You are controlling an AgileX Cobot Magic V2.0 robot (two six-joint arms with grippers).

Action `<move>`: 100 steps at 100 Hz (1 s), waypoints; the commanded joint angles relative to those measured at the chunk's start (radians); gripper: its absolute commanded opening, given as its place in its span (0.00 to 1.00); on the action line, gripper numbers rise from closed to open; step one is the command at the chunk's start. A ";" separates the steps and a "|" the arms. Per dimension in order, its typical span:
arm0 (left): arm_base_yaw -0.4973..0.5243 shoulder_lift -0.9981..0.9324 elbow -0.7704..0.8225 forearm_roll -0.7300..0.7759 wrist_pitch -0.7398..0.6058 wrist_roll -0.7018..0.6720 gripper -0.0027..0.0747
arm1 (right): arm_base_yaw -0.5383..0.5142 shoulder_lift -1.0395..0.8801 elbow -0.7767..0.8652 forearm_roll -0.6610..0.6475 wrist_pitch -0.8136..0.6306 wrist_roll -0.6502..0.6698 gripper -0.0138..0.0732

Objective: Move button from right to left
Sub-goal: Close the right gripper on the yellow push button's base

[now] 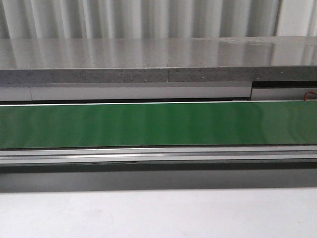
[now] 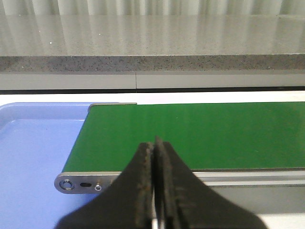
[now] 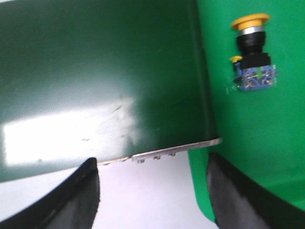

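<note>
— So where's the button (image 3: 251,52)?
— Lying on its side on the bright green tray (image 3: 267,143), beside the conveyor belt (image 3: 95,71). Right gripper (image 3: 152,191) gaping, left gripper (image 2: 155,181) clenched on nothing.
— Handling?
— Light, rigid, I'd guess — I'd pinch the black collar; the cap looks slippery.

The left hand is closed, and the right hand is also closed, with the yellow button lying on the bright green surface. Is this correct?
Not quite: the right hand is open, its fingers wide apart, as the right wrist view shows. The left hand is closed, and the button does lie on the bright green surface.
</note>
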 commanded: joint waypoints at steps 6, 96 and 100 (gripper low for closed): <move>0.001 -0.034 0.024 -0.007 -0.083 -0.009 0.01 | -0.096 0.054 -0.087 -0.005 -0.022 -0.003 0.70; 0.001 -0.034 0.024 -0.007 -0.083 -0.009 0.01 | -0.286 0.561 -0.329 0.017 -0.007 -0.232 0.70; 0.001 -0.034 0.024 -0.007 -0.083 -0.009 0.01 | -0.286 0.582 -0.340 0.017 -0.006 -0.234 0.70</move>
